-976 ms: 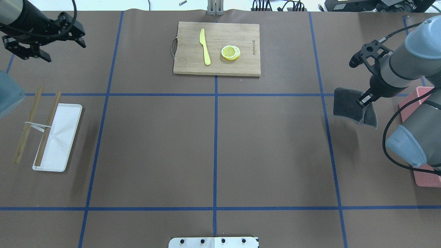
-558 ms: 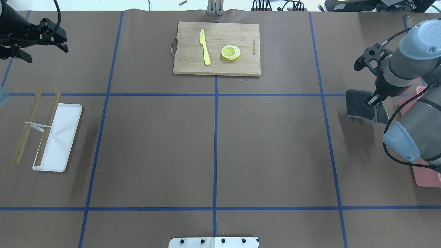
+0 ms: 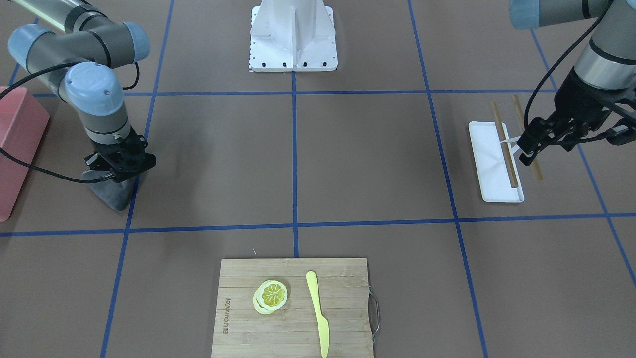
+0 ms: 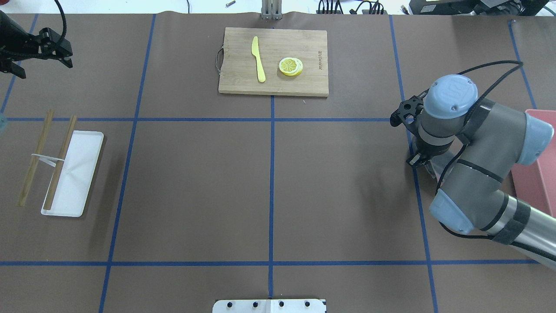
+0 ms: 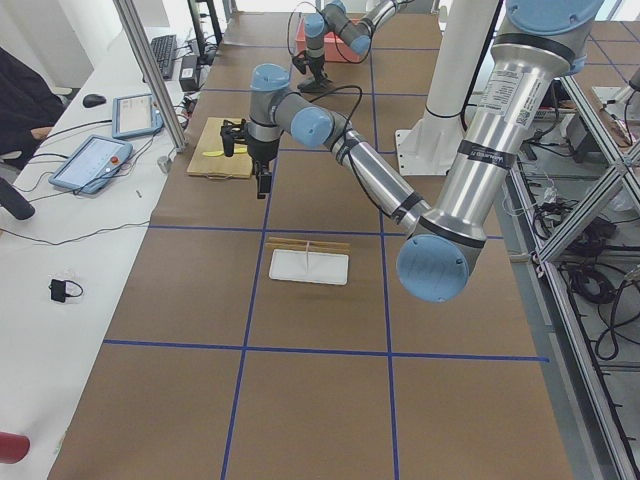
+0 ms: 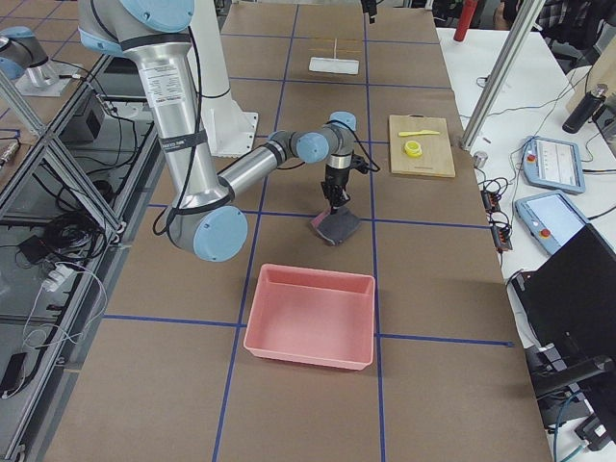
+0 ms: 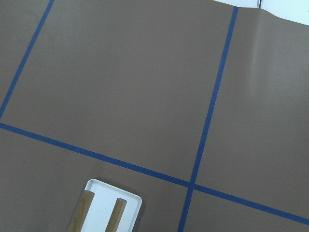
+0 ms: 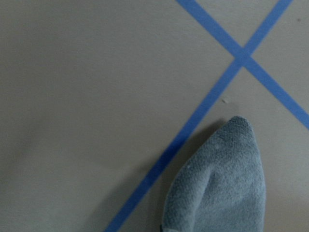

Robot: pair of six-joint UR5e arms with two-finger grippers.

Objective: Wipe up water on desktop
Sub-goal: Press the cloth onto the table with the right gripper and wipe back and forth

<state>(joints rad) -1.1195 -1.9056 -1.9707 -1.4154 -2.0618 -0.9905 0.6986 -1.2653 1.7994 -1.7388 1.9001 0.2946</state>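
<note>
Cloth (image 3: 117, 196) is pinched in your right gripper (image 3: 118, 174), down on the desktop (image 3: 208, 164) beside a blue line (image 3: 119, 268). Its pointy end aims away from the robot. Your left gripper (image 3: 571, 141) hangs open, empty.

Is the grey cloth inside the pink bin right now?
No, the grey cloth lies on the desktop under the right gripper, outside the pink bin.

Evenly and brightly lit from overhead. Only soft, faint shadows on the desktop (image 4: 347, 195). Slightly blurred close up in the right wrist view.
</note>
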